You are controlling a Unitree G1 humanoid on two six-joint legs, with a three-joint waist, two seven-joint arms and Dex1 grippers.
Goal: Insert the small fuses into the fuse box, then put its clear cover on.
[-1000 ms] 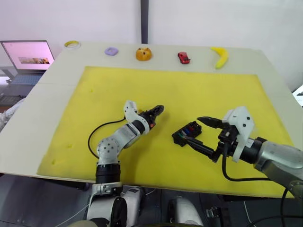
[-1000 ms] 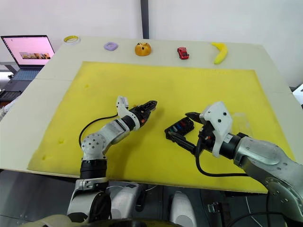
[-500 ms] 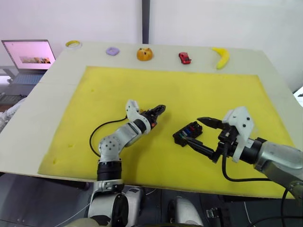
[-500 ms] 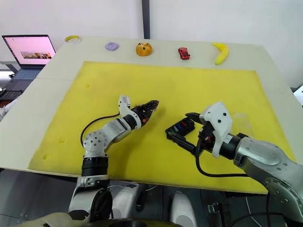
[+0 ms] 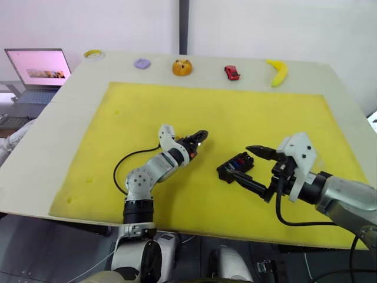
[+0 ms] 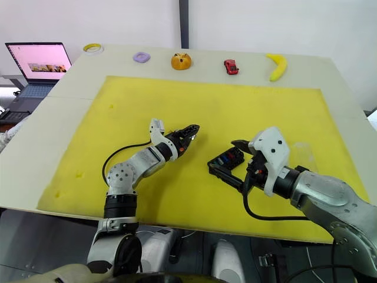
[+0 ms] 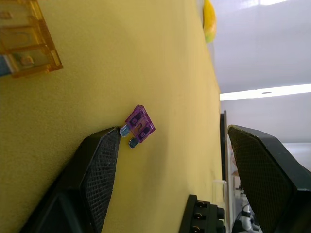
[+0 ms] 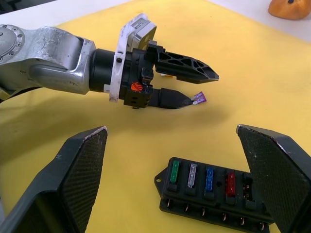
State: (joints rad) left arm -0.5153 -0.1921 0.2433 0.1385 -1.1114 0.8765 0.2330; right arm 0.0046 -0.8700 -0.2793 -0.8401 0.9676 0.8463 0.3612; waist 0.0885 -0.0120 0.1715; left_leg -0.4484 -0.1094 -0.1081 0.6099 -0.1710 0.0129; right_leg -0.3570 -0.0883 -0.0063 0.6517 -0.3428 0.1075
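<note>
While the left gripper (image 7: 170, 145) stands partly open and empty around the tiny purple plastic fuse (image 7: 140, 126) on the yellow foam mat (image 5: 235, 112), it should close gently, squarely. The right gripper (image 8: 170, 160), open and empty, frames the black rectangular fuse box (image 8: 214, 191).

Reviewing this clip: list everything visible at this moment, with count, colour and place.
Foam mat: one, yellow, covering most of the table.
Table: one, off-white.
Fuse box: one, black, on the mat between the right gripper's fingers; green, grey, blue and red fuses seated in one row.
Purple fuse: one, loose on the mat at the left gripper's fingertip.
Orange fuse: one, translucent, loose on the mat.
Banana: one, yellow, far edge.
Toy car: one, red, far edge.
Orange object: one, far edge.
Purple ring: one.
Tape roll: one, yellowish.
Laptop: one, open, far left.
Left gripper: jaws open.
Right gripper: jaws open.
</note>
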